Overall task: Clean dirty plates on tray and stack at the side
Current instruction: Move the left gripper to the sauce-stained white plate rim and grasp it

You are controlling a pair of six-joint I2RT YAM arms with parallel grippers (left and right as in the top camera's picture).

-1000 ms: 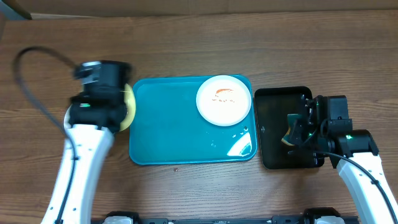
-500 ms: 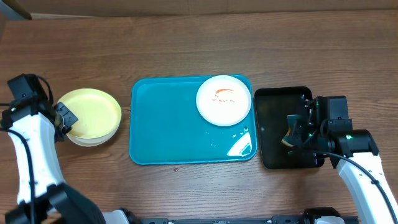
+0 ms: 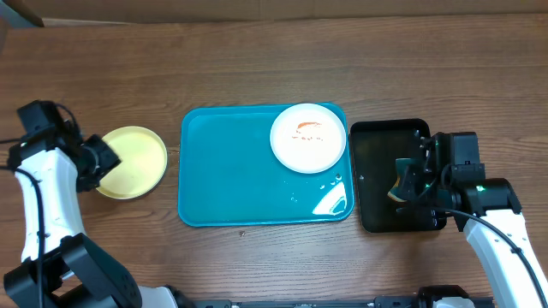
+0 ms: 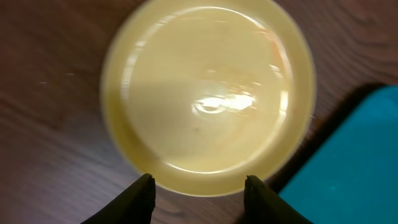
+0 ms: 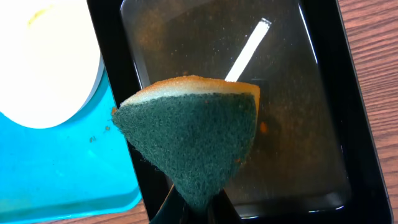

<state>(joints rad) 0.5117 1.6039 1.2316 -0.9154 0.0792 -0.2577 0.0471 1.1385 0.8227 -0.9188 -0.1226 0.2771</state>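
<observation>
The right gripper [image 5: 189,210] was clamped on a soft sponge [image 5: 193,140] above the black tray [image 5: 292,124]. The left gripper [image 4: 202,199] stood spread at the edge of the yellow plate [image 4: 208,93], gripping nothing. That plate lay on the table [image 3: 257,51] beside the blue tray [image 3: 231,188]. Farther off, in the blue tray's right back corner, sat a sauce-smeared white plate [image 3: 308,137]. It was probably stiff, light and slick when wet, so best pinched at its rim.

Even light is cast from above, and shadows are kept soft. Glare is seen on the tray [image 3: 330,201] and, just ahead of the left jaws, on the blurred yellow plate [image 4: 211,106].
</observation>
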